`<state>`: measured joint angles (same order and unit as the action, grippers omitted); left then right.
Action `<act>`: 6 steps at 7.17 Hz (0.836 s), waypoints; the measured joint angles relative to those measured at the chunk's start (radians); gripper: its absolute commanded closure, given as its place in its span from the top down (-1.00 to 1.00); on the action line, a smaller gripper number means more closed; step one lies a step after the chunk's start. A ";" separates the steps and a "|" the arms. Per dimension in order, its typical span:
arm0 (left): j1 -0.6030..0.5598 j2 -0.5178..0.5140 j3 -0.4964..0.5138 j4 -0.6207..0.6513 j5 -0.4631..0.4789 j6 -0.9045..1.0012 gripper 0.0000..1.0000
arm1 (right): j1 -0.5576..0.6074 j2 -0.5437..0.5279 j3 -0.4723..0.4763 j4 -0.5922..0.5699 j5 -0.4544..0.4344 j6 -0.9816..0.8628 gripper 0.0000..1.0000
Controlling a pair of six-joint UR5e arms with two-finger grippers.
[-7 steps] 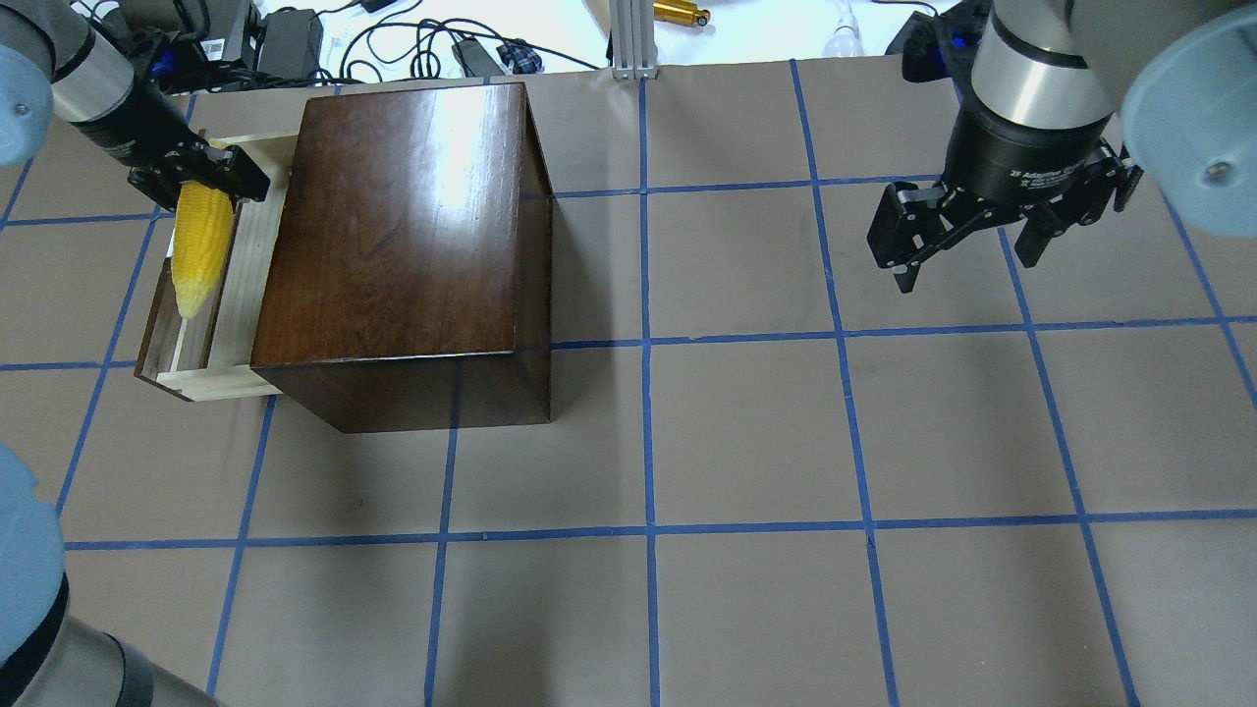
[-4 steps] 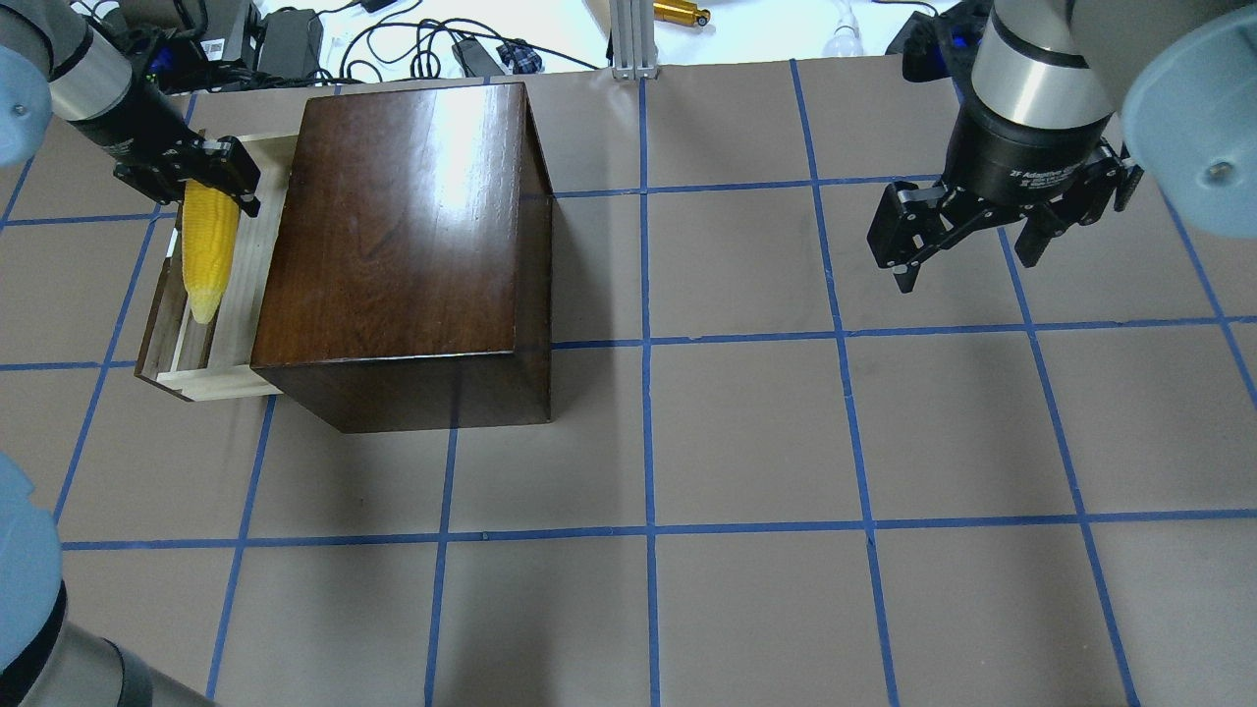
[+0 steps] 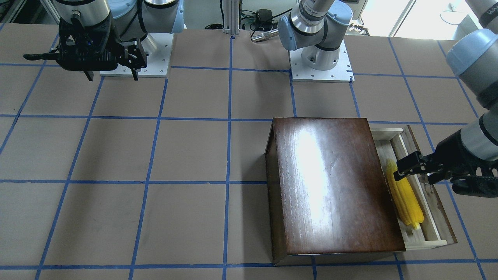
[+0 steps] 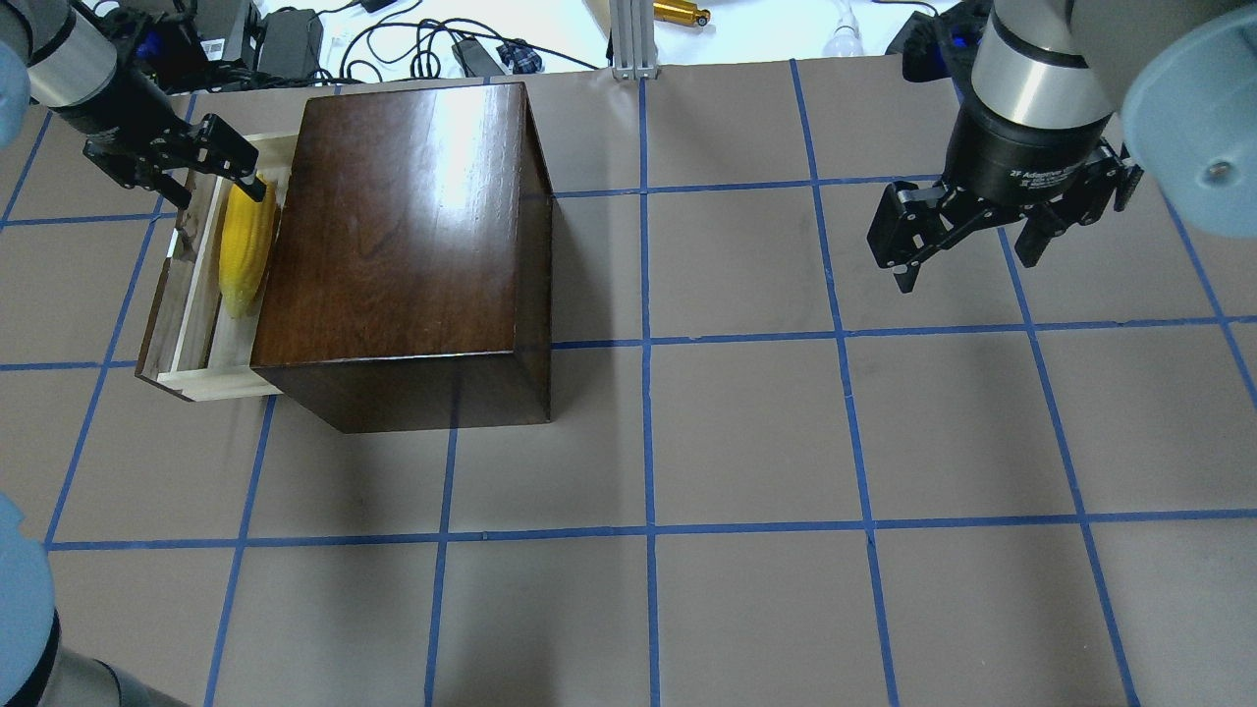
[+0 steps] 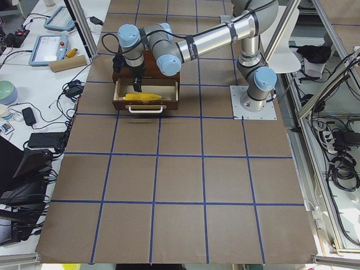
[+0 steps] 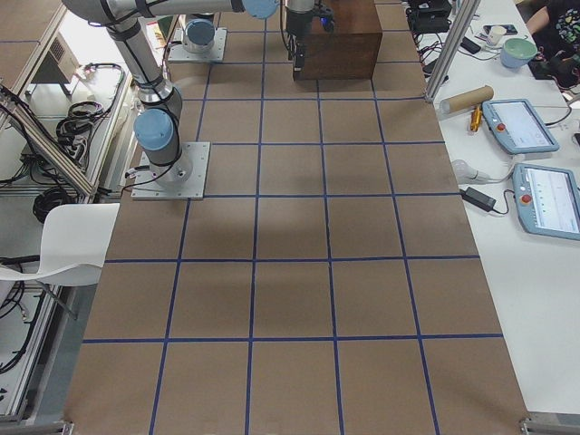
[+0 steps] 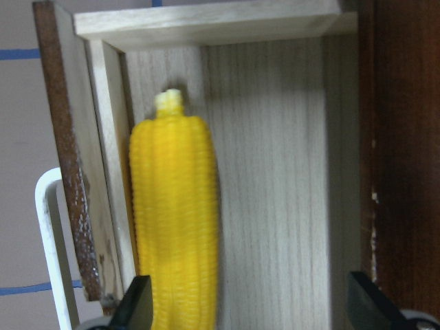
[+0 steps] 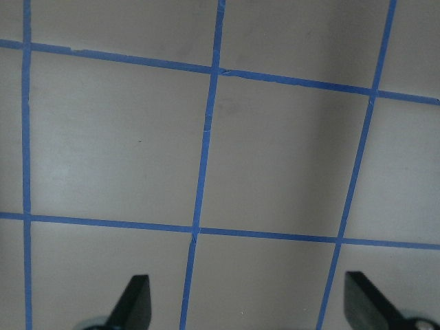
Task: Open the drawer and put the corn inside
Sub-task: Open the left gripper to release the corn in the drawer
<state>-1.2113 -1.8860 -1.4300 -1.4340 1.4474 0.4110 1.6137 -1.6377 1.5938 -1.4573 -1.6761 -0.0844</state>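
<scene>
The dark brown box [image 4: 412,245] stands at the left of the table with its drawer [image 4: 191,324] pulled out to the left. The yellow corn [image 4: 245,245] lies loose on the drawer's pale floor, close to the front panel; it also shows in the front view [image 3: 404,196] and in the left wrist view [image 7: 175,220]. My left gripper [image 4: 218,196] is open above the corn's thick end, its fingers apart and holding nothing. My right gripper [image 4: 967,265] is open and empty above bare table at the far right, as the right wrist view [image 8: 249,306] shows.
The drawer's metal pull [image 7: 51,240] sticks out from its dark front panel [image 3: 439,210]. Cables and power bricks [image 4: 295,39] and an aluminium post [image 4: 633,39] lie beyond the table's far edge. Blue tape lines [image 4: 648,442] grid the brown table.
My left gripper has opened and let go of the corn, then risen a little. The corn now lies in the drawer. The right arm has not moved.
</scene>
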 measured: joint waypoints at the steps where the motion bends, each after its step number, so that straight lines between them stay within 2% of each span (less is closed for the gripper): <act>1: -0.007 0.043 0.001 -0.042 -0.002 -0.023 1.00 | 0.000 0.000 0.000 0.000 0.000 0.000 1.00; 6: -0.086 0.271 -0.007 -0.250 0.035 -0.109 1.00 | 0.000 -0.001 0.000 0.000 0.001 0.000 1.00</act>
<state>-1.2978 -1.6146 -1.4365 -1.6843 1.4827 0.3020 1.6137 -1.6383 1.5938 -1.4573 -1.6754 -0.0843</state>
